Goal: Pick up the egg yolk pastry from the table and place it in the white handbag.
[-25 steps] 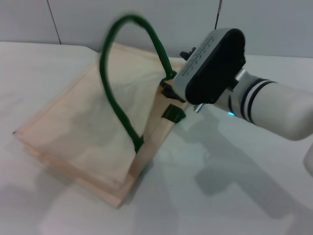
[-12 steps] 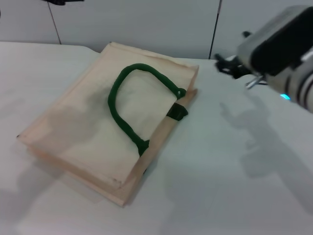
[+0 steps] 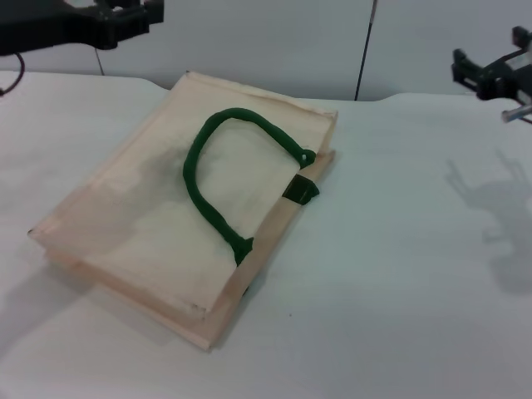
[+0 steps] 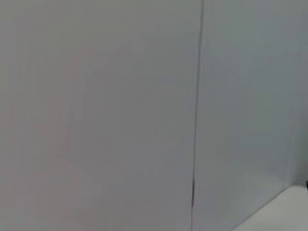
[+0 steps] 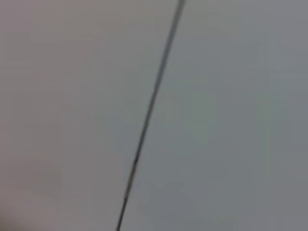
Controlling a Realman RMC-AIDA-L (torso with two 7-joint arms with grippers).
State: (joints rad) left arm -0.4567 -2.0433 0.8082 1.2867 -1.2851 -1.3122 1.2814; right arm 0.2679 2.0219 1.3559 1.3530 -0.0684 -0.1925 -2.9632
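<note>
Head view: white handbag [image 3: 191, 224] flat, both pincers at edges.

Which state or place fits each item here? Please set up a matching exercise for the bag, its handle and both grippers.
Things:
1. white handbag
2. green handle
3. left gripper
4. right gripper

States or places:
A. raised at the far right edge of the head view
B. lying flat on the table
C. raised at the far left corner of the head view
D. looped on top of the bag's upper face

Pairs: 1-B, 2-D, 3-C, 4-A
</note>
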